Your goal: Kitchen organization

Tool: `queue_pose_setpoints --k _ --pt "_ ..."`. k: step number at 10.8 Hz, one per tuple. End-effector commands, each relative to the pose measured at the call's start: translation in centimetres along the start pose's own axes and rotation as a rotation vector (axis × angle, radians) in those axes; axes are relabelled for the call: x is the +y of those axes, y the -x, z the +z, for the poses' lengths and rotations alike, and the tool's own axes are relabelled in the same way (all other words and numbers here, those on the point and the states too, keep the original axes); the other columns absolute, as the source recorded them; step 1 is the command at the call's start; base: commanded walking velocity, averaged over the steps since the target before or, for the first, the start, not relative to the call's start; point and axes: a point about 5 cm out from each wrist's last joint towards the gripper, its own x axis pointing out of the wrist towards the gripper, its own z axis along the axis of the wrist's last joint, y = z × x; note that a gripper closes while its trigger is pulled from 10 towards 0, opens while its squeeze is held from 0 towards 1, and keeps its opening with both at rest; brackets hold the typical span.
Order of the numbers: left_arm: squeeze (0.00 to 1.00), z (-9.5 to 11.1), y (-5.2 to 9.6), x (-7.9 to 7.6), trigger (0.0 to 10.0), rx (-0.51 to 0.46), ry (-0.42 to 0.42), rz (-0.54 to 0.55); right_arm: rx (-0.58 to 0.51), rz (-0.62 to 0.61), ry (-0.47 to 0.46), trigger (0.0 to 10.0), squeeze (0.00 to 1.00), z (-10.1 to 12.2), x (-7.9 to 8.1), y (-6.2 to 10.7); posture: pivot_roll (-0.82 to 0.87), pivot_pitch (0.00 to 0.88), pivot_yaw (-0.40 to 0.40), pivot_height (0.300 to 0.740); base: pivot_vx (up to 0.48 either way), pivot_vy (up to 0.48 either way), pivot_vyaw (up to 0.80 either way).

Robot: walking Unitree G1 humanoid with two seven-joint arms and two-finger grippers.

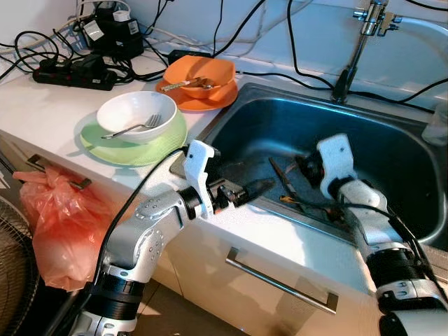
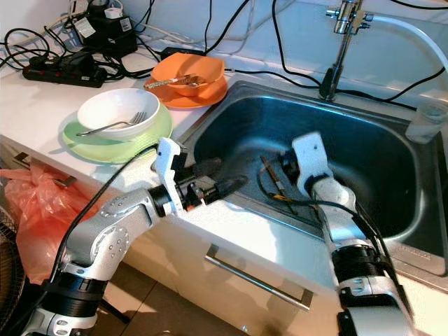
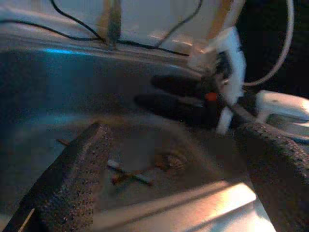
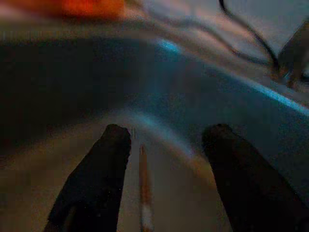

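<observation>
Inside the steel sink (image 1: 392, 150), your right gripper (image 4: 164, 145) hung with fingers spread over a chopstick (image 4: 143, 193) on the basin floor; at nine o'clock, your left gripper (image 1: 262, 185) gaped wide, holding nothing.

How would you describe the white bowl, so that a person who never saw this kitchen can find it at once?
Start at the steel sink and look to the counter on its left side. Two bowls stand there; the white bowl is the nearer one, resting on a light green plate. Unlike the orange bowl behind it, it is white and holds a metal fork.
</observation>
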Motion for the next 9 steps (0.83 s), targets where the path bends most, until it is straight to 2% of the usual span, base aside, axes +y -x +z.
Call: queue_pose_setpoints --k 1,2,3,4,5,6,7,8,9 --pt "1.00 0.8 -0.1 0.4 10.0 -0.024 -0.048 0.038 -0.052 0.003 -0.027 10.0 1.00 1.1 0.1 0.1 -0.02 0.000 0.020 0.740 0.000 0.000 0.00" --pt "1.00 1.4 0.0 1.1 10.0 -0.058 -0.083 0.112 -0.139 -0.004 -0.056 10.0 1.00 2.6 0.5 0.2 -0.02 0.000 0.021 0.740 0.000 0.000 0.00" --pt "1.00 2.3 0.3 2.1 10.0 -0.098 -0.162 0.233 -0.225 0.012 -0.097 10.0 1.00 4.3 1.0 0.4 -0.02 0.000 0.023 0.740 0.000 0.000 0.00" --pt "1.00 3.1 0.5 3.0 10.0 -0.139 -0.218 0.341 -0.269 0.022 -0.109 10.0 1.00 5.3 1.5 0.5 -0.02 0.000 0.025 0.740 0.000 0.000 0.00" --pt "1.00 4.2 1.0 3.6 10.0 -0.175 -0.318 0.444 -0.289 0.042 -0.088 10.0 1.00 6.0 2.0 0.6 -0.01 0.000 0.026 0.740 0.000 0.000 0.00" --pt "1.00 4.8 1.3 4.1 10.0 -0.212 -0.321 0.506 -0.301 0.055 -0.086 10.0 0.94 6.3 2.4 0.7 -0.01 0.000 0.027 0.740 0.000 0.000 0.00" --pt "1.00 5.4 2.3 5.0 10.0 -0.239 -0.393 0.634 -0.319 0.081 -0.095 10.0 0.09 7.0 2.9 0.9 -0.01 0.000 0.028 0.740 0.000 0.000 0.00" --pt "1.00 5.5 3.1 5.8 10.0 -0.264 -0.436 0.727 -0.331 0.097 -0.096 10.0 0.00 7.4 3.4 1.1 0.00 0.000 0.030 0.740 0.000 0.000 0.00" --pt "1.00 5.5 3.6 6.0 10.0 -0.272 -0.460 0.767 -0.332 0.100 -0.098 10.0 0.00 7.4 3.5 1.2 0.00 0.000 0.029 0.740 0.000 0.000 0.00"
